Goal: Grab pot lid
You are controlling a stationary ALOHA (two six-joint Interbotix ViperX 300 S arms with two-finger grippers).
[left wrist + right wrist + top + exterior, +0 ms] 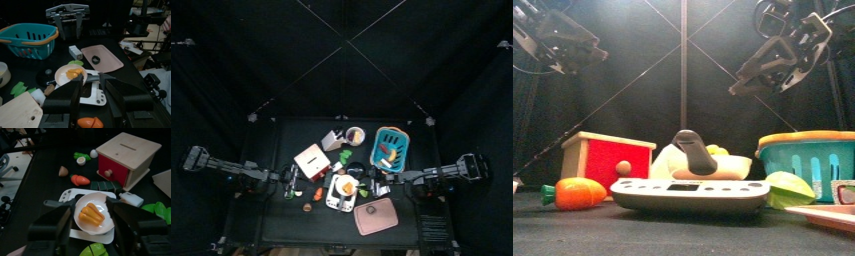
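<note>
The pot lid (103,56) is round and black with a small grey knob. It lies flat just behind the pan, near the middle of the table, and a pink tray's edge (828,216) shows low at the right in the front view. My left gripper (97,86) is open with nothing in it, to the left of the white stove, well short of the lid. My right gripper (90,210) is open too, to the right of the pan on that stove. The right wrist view does not show the lid. In the top view, the left gripper (291,181) and right gripper (386,181) face each other across the stove.
A white toy stove carries a frying pan with orange food. A teal basket (389,148) stands at the back right, and a wooden box with a red front (124,155) stands left of the middle. A toy carrot (80,179) and green pieces (19,89) lie around.
</note>
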